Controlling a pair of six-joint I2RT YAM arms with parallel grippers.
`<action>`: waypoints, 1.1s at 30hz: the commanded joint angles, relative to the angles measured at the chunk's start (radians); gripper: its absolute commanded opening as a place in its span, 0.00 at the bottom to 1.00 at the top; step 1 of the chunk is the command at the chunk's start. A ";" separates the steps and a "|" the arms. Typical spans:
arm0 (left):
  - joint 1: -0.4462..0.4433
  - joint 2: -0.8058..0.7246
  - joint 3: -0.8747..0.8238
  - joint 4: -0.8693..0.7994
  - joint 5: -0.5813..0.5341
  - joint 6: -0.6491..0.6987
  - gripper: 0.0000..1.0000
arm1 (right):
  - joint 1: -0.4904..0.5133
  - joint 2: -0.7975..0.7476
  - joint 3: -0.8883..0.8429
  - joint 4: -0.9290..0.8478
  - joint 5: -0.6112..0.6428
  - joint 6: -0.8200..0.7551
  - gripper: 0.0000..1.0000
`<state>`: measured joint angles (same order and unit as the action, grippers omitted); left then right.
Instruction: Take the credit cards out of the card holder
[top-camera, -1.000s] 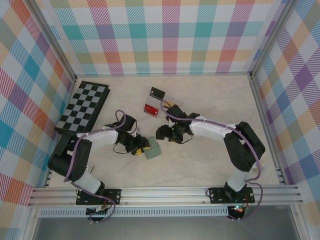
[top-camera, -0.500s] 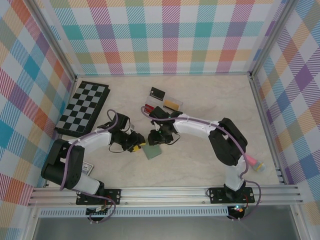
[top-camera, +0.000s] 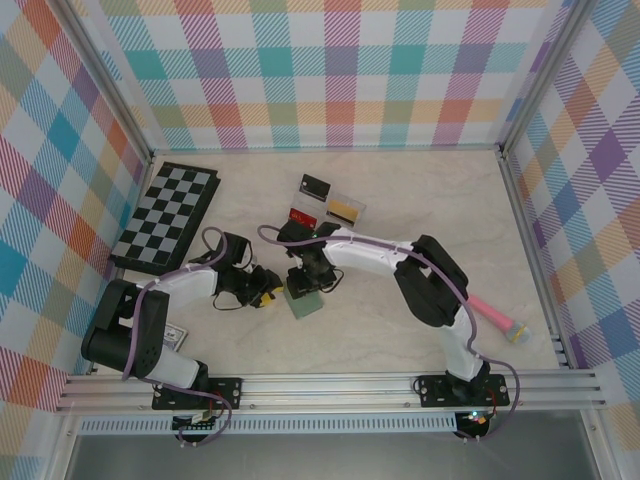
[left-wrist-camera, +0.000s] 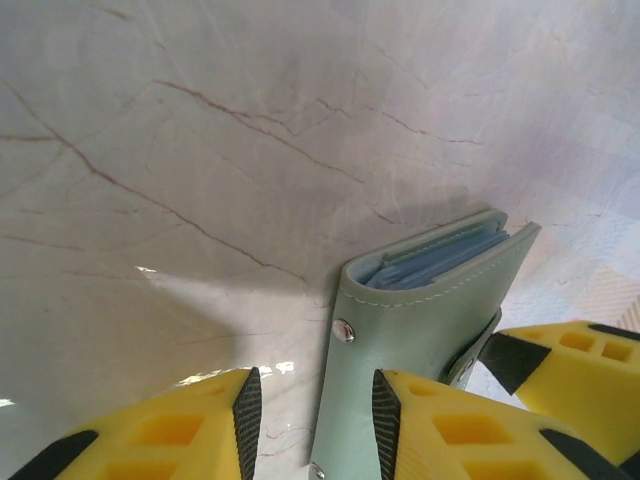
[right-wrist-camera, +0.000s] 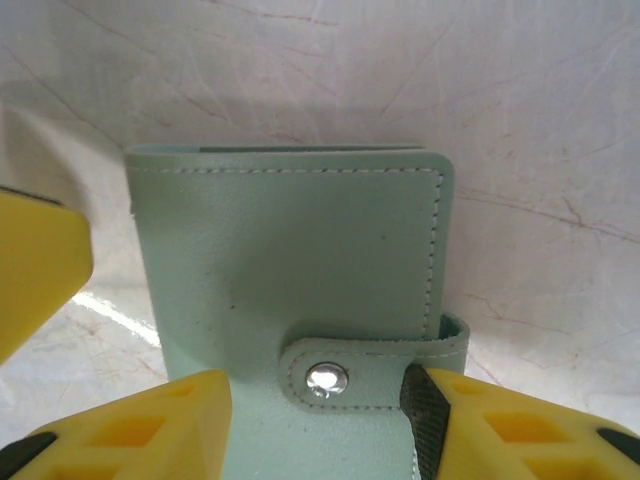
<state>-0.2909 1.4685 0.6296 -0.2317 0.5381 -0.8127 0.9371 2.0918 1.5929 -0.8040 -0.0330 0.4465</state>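
Closed grey-green folding card holder (right-wrist-camera: 290, 240) flat on pale marbled table (left-wrist-camera: 150, 150).
Right claw (right-wrist-camera: 315, 405) spread astride snap strap (right-wrist-camera: 380, 362); left claw (left-wrist-camera: 310, 400) spread at holder edge. Pin body, peel strap upward.

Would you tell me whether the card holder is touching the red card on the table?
Apart. The top external view shows the card holder and the red card far from each other, a wide gap between them.
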 joint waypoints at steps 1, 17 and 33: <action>0.013 -0.027 -0.018 0.022 0.012 -0.021 0.37 | 0.002 0.034 0.036 -0.063 0.017 -0.016 0.52; 0.013 -0.016 -0.047 0.121 0.094 -0.069 0.39 | -0.003 0.033 0.002 -0.024 0.018 0.028 0.44; -0.003 0.038 -0.067 0.263 0.151 -0.123 0.40 | -0.093 -0.037 -0.155 0.153 -0.209 0.116 0.40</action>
<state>-0.2920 1.4887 0.5667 -0.0147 0.6582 -0.9134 0.8543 2.0571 1.4776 -0.6823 -0.1925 0.5285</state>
